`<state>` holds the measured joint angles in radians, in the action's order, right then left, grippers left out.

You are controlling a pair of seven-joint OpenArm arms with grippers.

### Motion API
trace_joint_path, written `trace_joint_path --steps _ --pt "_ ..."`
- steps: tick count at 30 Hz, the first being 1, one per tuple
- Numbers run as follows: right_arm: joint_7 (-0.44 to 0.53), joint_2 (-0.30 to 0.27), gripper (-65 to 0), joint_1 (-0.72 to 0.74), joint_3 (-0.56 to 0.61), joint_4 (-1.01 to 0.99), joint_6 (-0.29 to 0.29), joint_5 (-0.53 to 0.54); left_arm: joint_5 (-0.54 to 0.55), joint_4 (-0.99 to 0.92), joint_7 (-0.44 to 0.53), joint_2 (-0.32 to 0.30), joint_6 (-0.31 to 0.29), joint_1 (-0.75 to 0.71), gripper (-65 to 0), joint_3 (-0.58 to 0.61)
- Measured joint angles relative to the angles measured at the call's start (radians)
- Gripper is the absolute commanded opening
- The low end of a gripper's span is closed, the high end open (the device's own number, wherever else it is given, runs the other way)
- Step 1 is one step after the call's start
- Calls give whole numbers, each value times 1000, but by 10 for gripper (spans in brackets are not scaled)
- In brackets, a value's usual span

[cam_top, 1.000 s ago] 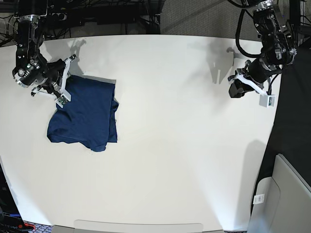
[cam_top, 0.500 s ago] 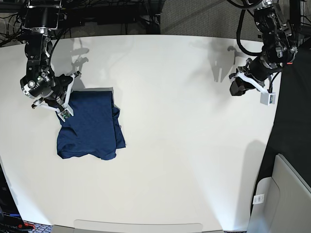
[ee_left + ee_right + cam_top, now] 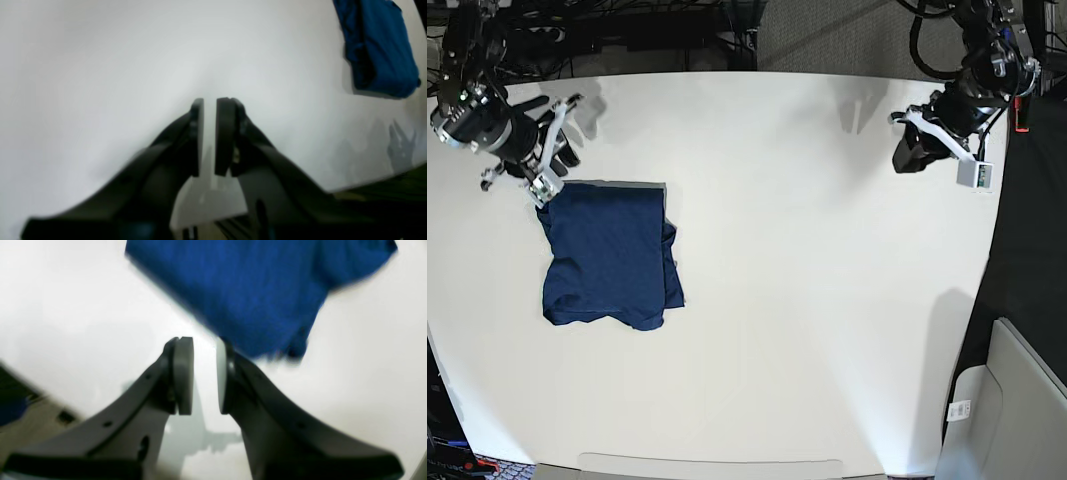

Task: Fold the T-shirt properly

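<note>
The T-shirt [image 3: 612, 255] lies folded into a rough dark blue rectangle on the left of the white table [image 3: 807, 300]. Its right side is bunched and its lower edge is uneven. My right gripper [image 3: 541, 190] hovers at the shirt's upper left corner. In the right wrist view the right gripper [image 3: 204, 340] stands narrowly open with only white table between its jaws, and the shirt [image 3: 260, 290] lies just beyond its tips. My left gripper [image 3: 909, 157] is far off at the table's upper right, shut and empty. The left wrist view shows this gripper [image 3: 209, 100] and the distant shirt [image 3: 377, 50].
A grey bin [image 3: 1017, 400] stands off the table's lower right corner. Dark floor runs along the table's right edge. Cables and dark equipment [image 3: 657, 30] lie behind the far edge.
My right gripper dragged the shirt a little right and down, then moved up and left off its corner. My left arm drew back slightly toward the far edge.
</note>
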<state>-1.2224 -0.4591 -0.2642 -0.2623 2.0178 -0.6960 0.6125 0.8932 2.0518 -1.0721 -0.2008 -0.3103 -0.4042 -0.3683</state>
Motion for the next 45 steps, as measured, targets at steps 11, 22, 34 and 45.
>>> trace_joint_path --steps 11,22,34,45 --pt "8 -2 -544 -344 -199 7 0 140 245 7 2 -17 -8 -263 -600 -102" --pt "20 28 -597 -578 -240 -8 -1 5 343 -31 -136 -59 -6 -461 -650 -237" --pt "62 305 -599 -340 -74 -467 0 -701 -50 -444 27 -59 -1 -366 -650 106" --pt "354 346 -599 -31 44 -1039 3 -797 -164 -909 297 -55 -2 -86 -650 281"
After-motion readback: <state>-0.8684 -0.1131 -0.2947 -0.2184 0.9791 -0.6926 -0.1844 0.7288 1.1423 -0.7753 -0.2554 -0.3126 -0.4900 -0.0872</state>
